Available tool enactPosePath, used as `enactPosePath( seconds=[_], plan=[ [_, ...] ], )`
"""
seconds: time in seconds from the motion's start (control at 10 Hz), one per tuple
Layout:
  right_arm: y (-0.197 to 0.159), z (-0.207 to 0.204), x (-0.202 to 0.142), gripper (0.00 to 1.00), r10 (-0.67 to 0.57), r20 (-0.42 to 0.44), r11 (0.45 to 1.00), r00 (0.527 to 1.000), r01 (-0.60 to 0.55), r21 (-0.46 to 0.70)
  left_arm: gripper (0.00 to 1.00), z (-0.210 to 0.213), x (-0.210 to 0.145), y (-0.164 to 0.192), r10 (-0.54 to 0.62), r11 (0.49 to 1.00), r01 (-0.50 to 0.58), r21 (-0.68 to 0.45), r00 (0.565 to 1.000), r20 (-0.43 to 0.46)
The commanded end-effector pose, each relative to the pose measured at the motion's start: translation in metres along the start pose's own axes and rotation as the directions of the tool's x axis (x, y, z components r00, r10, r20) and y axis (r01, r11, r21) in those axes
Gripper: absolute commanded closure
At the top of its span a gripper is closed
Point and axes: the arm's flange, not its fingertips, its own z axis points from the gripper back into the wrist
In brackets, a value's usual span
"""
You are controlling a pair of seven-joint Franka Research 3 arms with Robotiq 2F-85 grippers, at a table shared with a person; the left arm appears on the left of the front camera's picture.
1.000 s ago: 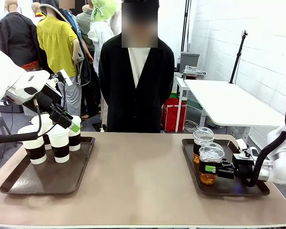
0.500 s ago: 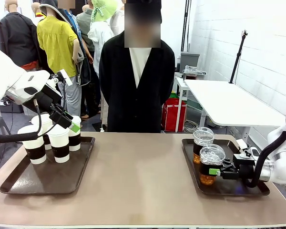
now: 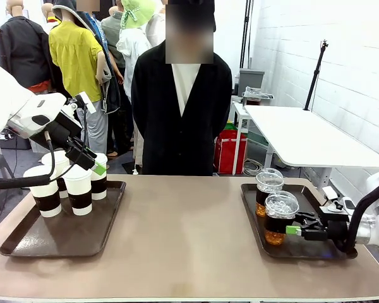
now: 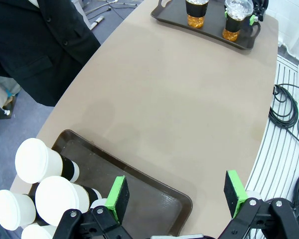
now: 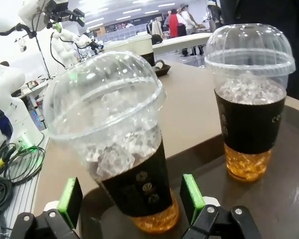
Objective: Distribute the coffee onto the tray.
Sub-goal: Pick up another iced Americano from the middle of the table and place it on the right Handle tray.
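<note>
Several white lidded coffee cups with dark bands [image 3: 79, 188] [image 4: 45, 164] stand at the far end of the left brown tray [image 3: 25, 243] [image 4: 154, 199]. My left gripper [image 3: 88, 158] [image 4: 177, 194] hovers open just above them, holding nothing. Two clear dome-lidded cups of amber drink stand on the right tray [image 3: 303, 249] [image 5: 279, 194]: a near one [image 3: 279, 218] [image 5: 114, 144] and a far one [image 3: 269, 189] [image 5: 251, 99]. My right gripper [image 3: 297, 226] [image 5: 131, 194] is open, low over the tray, just right of the near cup, its fingertips still on either side of the cup's edge.
A person in a black jacket [image 3: 180, 107] stands at the table's far edge, hands out of sight. The brown tabletop [image 3: 183, 233] stretches bare between the two trays. A white side table [image 3: 303, 136] stands behind at the right. Cables [image 4: 289, 99] lie on the floor.
My right gripper has drawn back to the right, away from the near clear cup, which stays standing on the tray. The left arm has not moved.
</note>
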Motion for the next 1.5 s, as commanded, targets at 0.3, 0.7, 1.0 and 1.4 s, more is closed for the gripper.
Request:
enactPosePath(
  seconds=[0.3,0.7,1.0,1.4],
  plan=[
    [0.019,0.034,0.002,0.0,-0.028,-0.013,0.998,1.0,0.028,-0.06,0.0,0.001,-0.001,0.002,-0.006,1.0,0.006,-0.011,1.0,0.005],
    [0.013,0.032,0.0,0.0,-0.005,0.0,0.999,1.0,0.005,-0.052,0.0,0.001,-0.001,0.002,-0.006,1.0,0.006,-0.011,1.0,0.005],
    [0.013,0.032,0.0,0.0,-0.005,0.0,0.999,1.0,0.005,-0.052,0.0,0.001,-0.001,0.002,-0.006,1.0,0.006,-0.011,1.0,0.005],
    [0.013,0.032,0.0,0.0,-0.005,0.0,0.999,1.0,0.005,-0.052,0.0,0.001,-0.001,0.002,-0.006,1.0,0.006,-0.011,1.0,0.005]
  ],
)
